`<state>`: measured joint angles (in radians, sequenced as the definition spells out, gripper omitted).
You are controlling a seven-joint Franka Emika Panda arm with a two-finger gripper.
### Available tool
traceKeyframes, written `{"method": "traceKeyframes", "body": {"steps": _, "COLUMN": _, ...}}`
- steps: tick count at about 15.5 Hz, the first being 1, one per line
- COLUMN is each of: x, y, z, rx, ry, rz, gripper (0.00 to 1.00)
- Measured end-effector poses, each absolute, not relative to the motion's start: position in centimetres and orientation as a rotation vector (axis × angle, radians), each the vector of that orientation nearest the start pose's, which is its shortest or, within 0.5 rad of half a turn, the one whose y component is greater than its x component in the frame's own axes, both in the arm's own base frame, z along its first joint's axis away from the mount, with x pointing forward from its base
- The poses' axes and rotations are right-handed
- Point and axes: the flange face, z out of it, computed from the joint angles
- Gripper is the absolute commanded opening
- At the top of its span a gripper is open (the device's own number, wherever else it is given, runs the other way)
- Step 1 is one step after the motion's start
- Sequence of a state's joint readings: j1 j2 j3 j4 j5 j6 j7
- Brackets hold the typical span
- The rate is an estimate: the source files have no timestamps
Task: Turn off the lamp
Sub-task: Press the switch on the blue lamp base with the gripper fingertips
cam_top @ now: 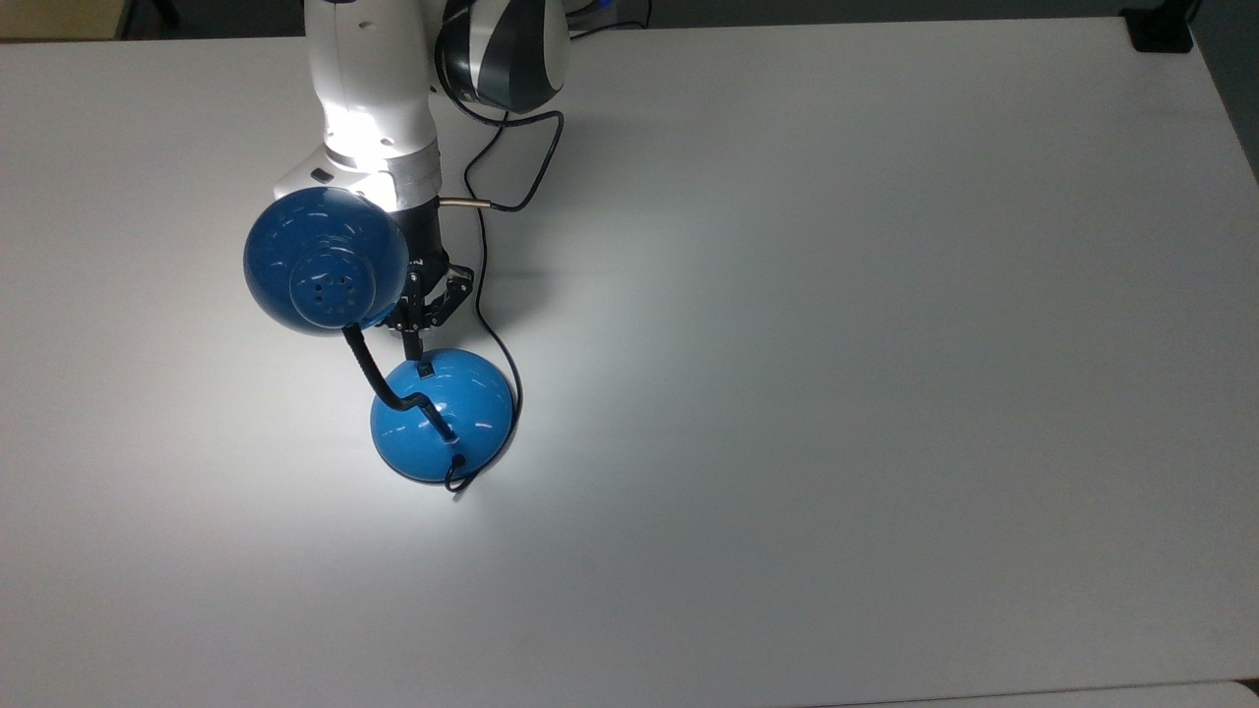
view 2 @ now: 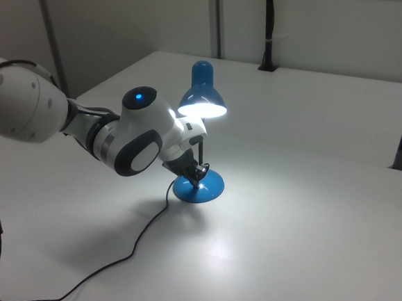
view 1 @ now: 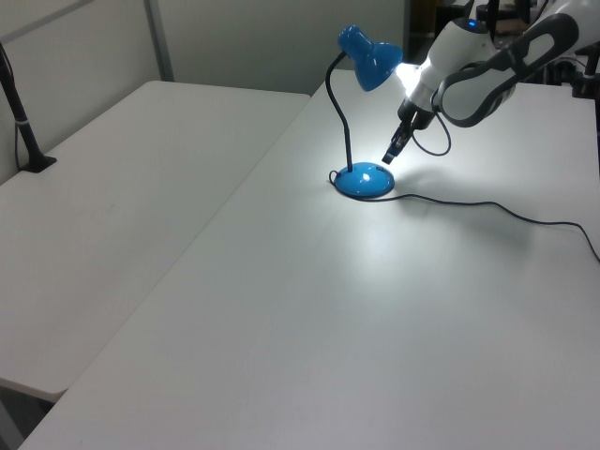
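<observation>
The blue lamp is lit and throws a bright pool on the white table (cam_top: 836, 344). Its domed shade (cam_top: 327, 261) hangs over its round base (cam_top: 443, 418), joined by a black bendy neck (cam_top: 369, 369). A small black switch (cam_top: 425, 371) sits on the base's upper side in the top view. My gripper (cam_top: 411, 344) is shut, pointing down just above that switch, partly hidden under the shade. In the left view the gripper (view 1: 388, 157) hovers right over the base (view 1: 366, 181). In the right view the gripper (view 2: 201, 171) is at the base (view 2: 201, 187).
The lamp's thin black cord (cam_top: 482, 295) runs from the base up past my wrist towards the table's far edge. A black clamp (cam_top: 1161, 29) sits at the top view's upper right corner. A second table (view 1: 112, 187) with a black post (view 1: 23, 131) stands at the left view's left.
</observation>
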<state>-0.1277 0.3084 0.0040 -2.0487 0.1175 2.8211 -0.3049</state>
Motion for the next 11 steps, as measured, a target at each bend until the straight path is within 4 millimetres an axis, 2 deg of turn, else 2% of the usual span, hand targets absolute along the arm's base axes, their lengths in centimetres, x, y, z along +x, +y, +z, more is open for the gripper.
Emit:
{"method": "traceKeyframes", "body": {"steps": 5, "x": 63.1, "y": -8.2, "z": 32.7, "rx": -3.086, "ry": -0.116, "rz": -0.716, "gripper": 0.0}}
{"method": "traceKeyframes", "body": {"steps": 11, "x": 63.2, "y": -8.2, "z": 32.4, "rx": -3.086, "ry": -0.116, "rz": -0.709, "gripper": 0.0}}
